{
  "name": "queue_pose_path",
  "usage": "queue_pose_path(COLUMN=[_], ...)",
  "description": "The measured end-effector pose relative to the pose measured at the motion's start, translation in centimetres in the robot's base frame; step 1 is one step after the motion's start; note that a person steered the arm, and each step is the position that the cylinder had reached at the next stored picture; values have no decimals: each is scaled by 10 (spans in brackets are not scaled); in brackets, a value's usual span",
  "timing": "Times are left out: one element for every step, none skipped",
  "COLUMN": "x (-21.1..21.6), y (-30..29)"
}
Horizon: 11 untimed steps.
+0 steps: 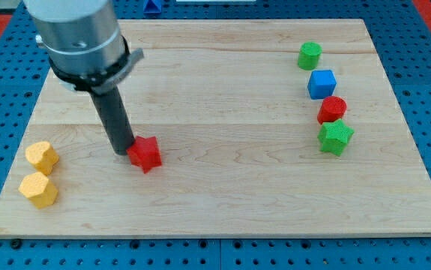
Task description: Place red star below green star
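Note:
The red star [146, 154] lies on the wooden board at the view's lower left of centre. My tip [123, 151] sits just to the view's left of the red star, touching or nearly touching it. The green star [335, 138] lies far off at the view's right, directly below a red round block [332, 109]. The rod rises from the tip toward the view's top left into the grey arm body.
A blue cube [321, 83] and a green round block [309, 55] stand above the red round block at the view's right. Two yellow blocks [41, 157] [38, 189] sit near the board's left edge [20, 161].

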<state>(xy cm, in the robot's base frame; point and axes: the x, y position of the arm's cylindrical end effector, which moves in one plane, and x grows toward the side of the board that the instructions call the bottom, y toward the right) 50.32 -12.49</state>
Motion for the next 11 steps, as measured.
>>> queue_pose_path(x=[21,22,22,22,22,22,22,22,32,55,57], y=[15,41,81,123,164,208,248,281,251,233,307])
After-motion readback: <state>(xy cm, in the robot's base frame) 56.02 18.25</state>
